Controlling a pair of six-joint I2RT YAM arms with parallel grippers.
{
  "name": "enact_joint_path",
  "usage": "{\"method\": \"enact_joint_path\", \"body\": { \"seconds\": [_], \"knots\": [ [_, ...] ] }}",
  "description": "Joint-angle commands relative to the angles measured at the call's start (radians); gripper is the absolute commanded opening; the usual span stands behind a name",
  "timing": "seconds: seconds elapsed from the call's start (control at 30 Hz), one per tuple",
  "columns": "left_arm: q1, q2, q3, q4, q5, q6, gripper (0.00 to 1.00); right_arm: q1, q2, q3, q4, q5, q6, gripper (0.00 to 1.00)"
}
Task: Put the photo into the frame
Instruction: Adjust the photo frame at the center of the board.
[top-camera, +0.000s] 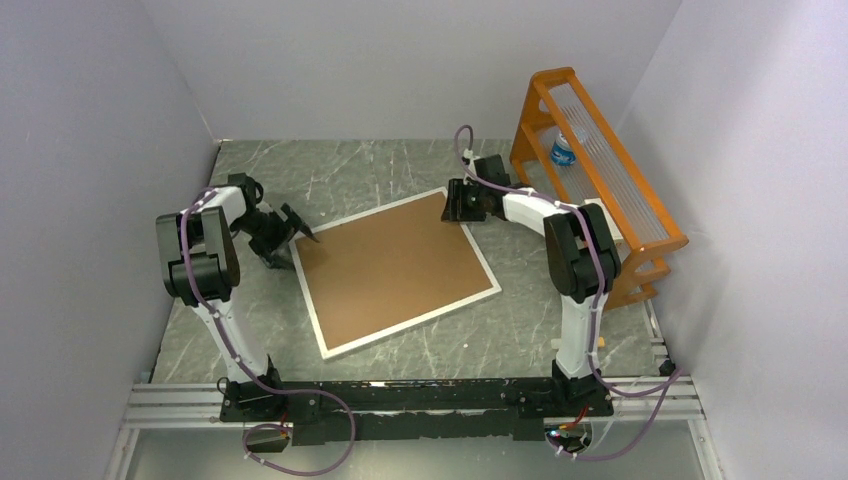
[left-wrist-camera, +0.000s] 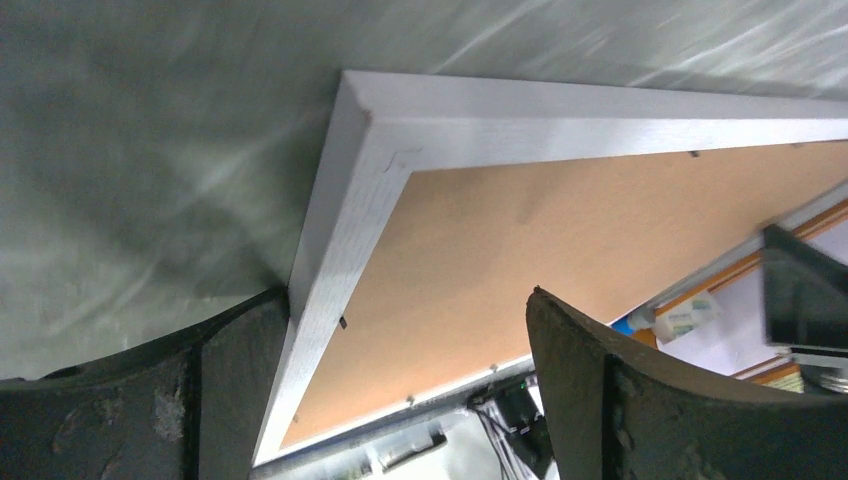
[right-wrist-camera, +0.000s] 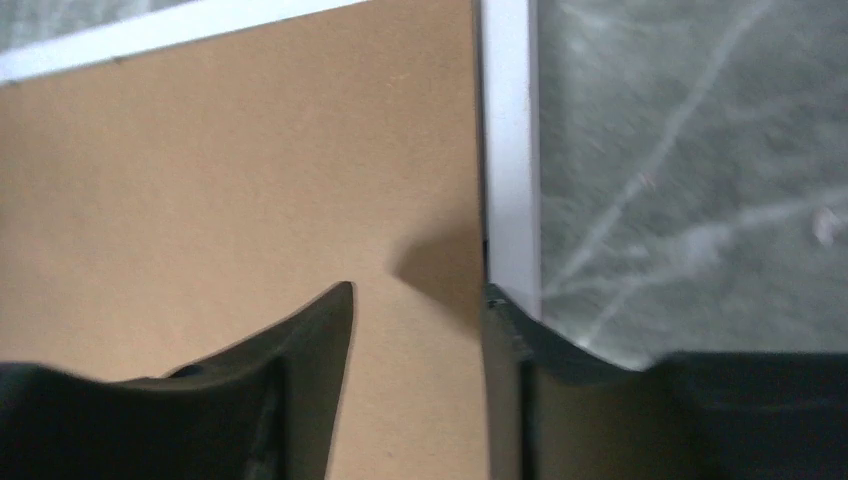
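Observation:
The frame (top-camera: 411, 322) lies flat mid-table, back up, its narrow white-silver border around a brown backing board (top-camera: 390, 265). The photo is hidden. My left gripper (top-camera: 297, 232) is at the frame's left corner, open wide. In the left wrist view the left gripper (left-wrist-camera: 408, 295) straddles the border (left-wrist-camera: 600, 110), one finger (left-wrist-camera: 230, 380) outside on the table and the other over the board (left-wrist-camera: 520, 240). My right gripper (top-camera: 455, 205) is at the far corner. In the right wrist view the right gripper (right-wrist-camera: 420, 290) is open, one finger over the board (right-wrist-camera: 230, 170), the other at the border (right-wrist-camera: 510, 150).
An orange rack (top-camera: 600, 180) stands along the right wall at the back, with a clear ribbed panel and a small bottle (top-camera: 563, 150) in it. Grey marbled tabletop (top-camera: 400, 170) surrounds the frame. White walls close in on the left, back and right.

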Motion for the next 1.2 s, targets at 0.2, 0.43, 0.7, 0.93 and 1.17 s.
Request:
{"method": "enact_joint_path", "body": {
  "seconds": [0.2, 0.43, 0.7, 0.93, 1.17],
  "knots": [
    [-0.028, 0.172, 0.146, 0.383, 0.121, 0.086, 0.9, 0.157, -0.137, -0.168, -0.13, 0.039, 0.149, 0.34],
    [-0.028, 0.165, 0.118, 0.385, 0.103, 0.09, 0.9, 0.163, -0.113, -0.089, -0.259, 0.268, 0.217, 0.36],
    [-0.025, 0.136, 0.135, 0.307, 0.0, 0.141, 0.9, 0.168, -0.185, -0.021, -0.353, 0.404, 0.23, 0.58],
    [-0.018, 0.113, 0.164, 0.266, -0.014, 0.178, 0.9, 0.169, -0.196, -0.03, -0.352, 0.423, 0.248, 0.58],
    [-0.019, 0.073, 0.212, 0.177, -0.042, 0.244, 0.9, 0.168, -0.2, -0.034, -0.371, 0.466, 0.278, 0.51]
  ]
}}
